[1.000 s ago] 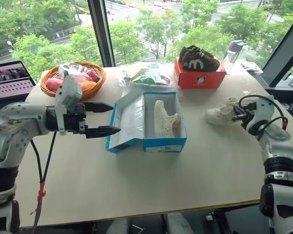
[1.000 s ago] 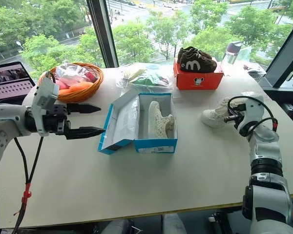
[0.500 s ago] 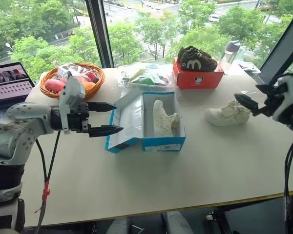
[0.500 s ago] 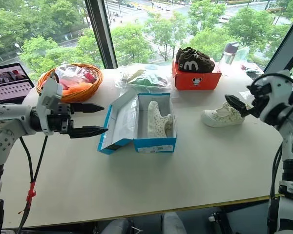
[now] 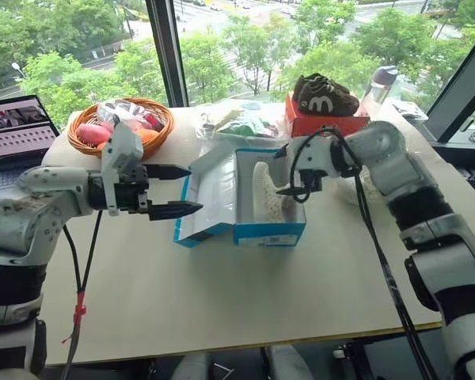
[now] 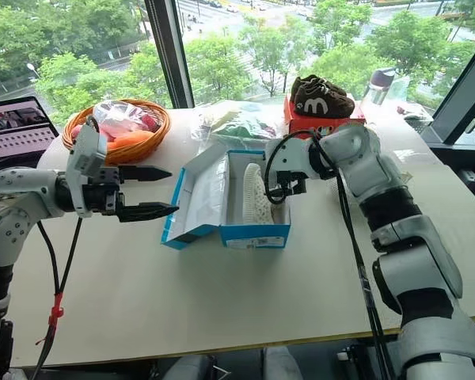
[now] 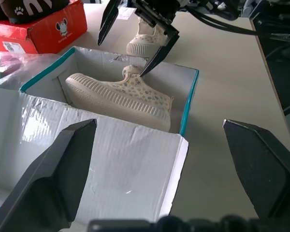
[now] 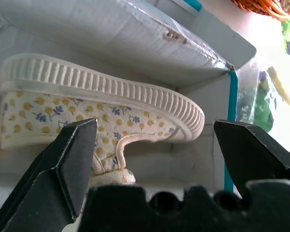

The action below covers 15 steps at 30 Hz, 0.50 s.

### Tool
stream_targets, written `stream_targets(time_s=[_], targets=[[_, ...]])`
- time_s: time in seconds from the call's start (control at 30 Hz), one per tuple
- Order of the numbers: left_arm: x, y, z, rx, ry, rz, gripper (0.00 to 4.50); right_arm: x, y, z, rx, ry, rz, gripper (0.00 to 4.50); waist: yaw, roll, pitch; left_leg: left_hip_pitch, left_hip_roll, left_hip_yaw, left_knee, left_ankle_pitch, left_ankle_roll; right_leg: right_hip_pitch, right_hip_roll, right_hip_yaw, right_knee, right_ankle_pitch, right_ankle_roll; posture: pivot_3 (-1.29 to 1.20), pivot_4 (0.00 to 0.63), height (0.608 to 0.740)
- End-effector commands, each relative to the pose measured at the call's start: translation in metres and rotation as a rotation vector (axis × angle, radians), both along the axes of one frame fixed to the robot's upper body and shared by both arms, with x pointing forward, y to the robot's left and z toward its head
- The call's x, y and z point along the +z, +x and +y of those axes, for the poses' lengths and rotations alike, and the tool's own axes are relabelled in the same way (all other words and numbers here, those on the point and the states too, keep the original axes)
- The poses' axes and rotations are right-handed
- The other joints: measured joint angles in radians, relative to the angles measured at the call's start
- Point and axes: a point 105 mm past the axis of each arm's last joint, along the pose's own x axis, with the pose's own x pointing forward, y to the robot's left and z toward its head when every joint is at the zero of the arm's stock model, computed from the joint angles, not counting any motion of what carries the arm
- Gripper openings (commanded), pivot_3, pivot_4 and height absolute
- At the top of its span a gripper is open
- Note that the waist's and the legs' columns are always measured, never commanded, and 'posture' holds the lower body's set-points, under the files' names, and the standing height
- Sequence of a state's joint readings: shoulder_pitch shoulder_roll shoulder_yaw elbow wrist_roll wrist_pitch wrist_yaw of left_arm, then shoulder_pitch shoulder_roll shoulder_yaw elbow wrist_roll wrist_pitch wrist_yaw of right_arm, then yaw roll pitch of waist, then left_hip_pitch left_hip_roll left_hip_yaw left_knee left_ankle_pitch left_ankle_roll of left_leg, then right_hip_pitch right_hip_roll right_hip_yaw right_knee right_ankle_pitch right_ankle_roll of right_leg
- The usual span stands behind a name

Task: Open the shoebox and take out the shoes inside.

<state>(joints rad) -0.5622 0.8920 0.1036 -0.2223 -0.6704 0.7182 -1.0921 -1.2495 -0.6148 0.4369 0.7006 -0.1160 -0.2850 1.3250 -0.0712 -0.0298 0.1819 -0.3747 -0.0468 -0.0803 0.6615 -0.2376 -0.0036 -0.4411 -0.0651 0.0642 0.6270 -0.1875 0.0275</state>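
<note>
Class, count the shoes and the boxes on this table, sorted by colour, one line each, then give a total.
Cream shoes: 2
Dark brown shoes: 2
Blue boxes: 1
Red-orange boxes: 1
Total: 6

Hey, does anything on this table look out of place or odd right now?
One thing: the cream shoe in the open blue shoebox lies tipped on its side, ribbed sole facing the lid. Its mate sits out on the table beyond the box. The right gripper hangs over the box, jaws open.
</note>
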Motion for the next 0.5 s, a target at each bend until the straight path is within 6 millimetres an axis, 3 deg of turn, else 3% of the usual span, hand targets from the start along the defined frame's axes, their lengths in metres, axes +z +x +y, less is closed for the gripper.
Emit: stream_targets(time_s=[0.03,0.23,0.4,0.5], targets=[[0.011,-0.009,0.001,0.020,-0.032,-0.065,4.50,-0.002,-0.007,0.002,0.050,-0.064,0.147,4.49,0.000,0.000,0.000,0.000,0.001,0.000,0.000,0.000,-0.001,0.000,0.001,0.000,0.000,0.000,0.000,0.00,0.150,0.740],[0.005,-0.013,0.002,0.057,-0.054,-0.062,4.50,-0.019,0.002,0.002,-0.044,-0.080,0.345,4.49,0.001,0.000,0.000,0.002,0.004,0.000,0.000,0.000,-0.001,0.000,0.004,0.000,0.001,0.002,-0.003,0.00,0.150,0.740],[0.003,-0.016,0.000,0.069,-0.069,-0.065,4.50,-0.038,0.017,-0.018,-0.193,-0.154,0.321,4.49,0.000,0.000,0.000,0.004,0.005,0.000,0.000,0.000,-0.002,0.001,0.006,0.000,0.003,0.003,-0.004,0.00,0.150,0.740],[0.002,-0.017,0.000,0.076,-0.074,-0.061,4.50,-0.044,0.021,-0.019,-0.221,-0.186,0.302,4.49,0.000,0.000,0.000,0.004,0.005,0.000,0.000,0.000,-0.002,0.001,0.006,0.000,0.003,0.003,-0.004,0.00,0.150,0.740]])
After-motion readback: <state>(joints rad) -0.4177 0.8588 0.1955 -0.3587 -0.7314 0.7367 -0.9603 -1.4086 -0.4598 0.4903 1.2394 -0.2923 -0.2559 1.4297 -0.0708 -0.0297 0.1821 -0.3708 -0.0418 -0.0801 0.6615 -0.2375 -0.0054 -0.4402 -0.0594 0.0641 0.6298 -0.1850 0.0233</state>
